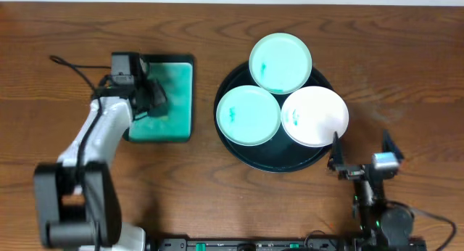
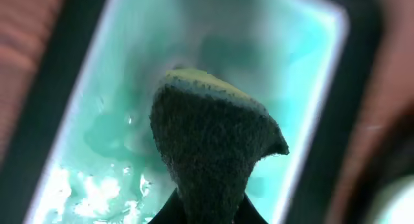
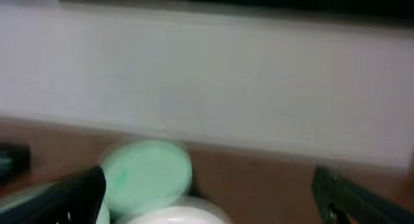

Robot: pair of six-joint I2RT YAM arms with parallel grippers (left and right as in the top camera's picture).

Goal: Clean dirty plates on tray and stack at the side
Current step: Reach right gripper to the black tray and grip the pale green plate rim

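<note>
Plates (image 1: 249,114) sit on the tray (image 1: 275,167) while left hand (image 1: 154,99) grips sponge (image 2: 213,146).

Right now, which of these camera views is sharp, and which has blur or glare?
Overhead: sharp and evenly lit, the three plates easy to read. Left wrist: the sponge is fairly crisp, the teal dish behind it soft, with white glare on its wet floor at lower left. Right wrist: blurred throughout; the plates and the right gripper are only smeared shapes.
</note>
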